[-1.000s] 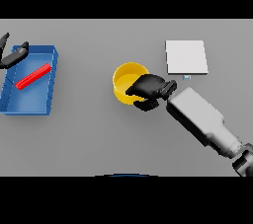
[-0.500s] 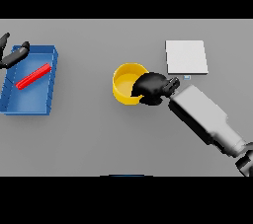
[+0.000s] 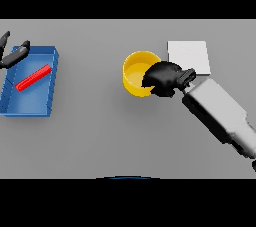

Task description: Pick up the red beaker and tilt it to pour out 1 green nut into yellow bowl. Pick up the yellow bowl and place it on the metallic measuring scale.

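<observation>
The yellow bowl sits at the middle of the grey table, and the inside of it that shows holds nothing. My right hand covers its right rim, fingers curled down over the edge and gripping it. Just right of the bowl lies the metallic measuring scale, a flat pale square, partly hidden by the hand's wrist. A red stick-like object lies inside the blue tray at the left. My left hand shows at the far left edge by the tray's upper corner, fingers bent.
The blue tray takes up the left side of the table. My right forearm runs from the lower right up to the bowl.
The right hand has moved up and right with the bowl in its grip, bringing the bowl closer to the scale. The left hand stayed by the tray.
</observation>
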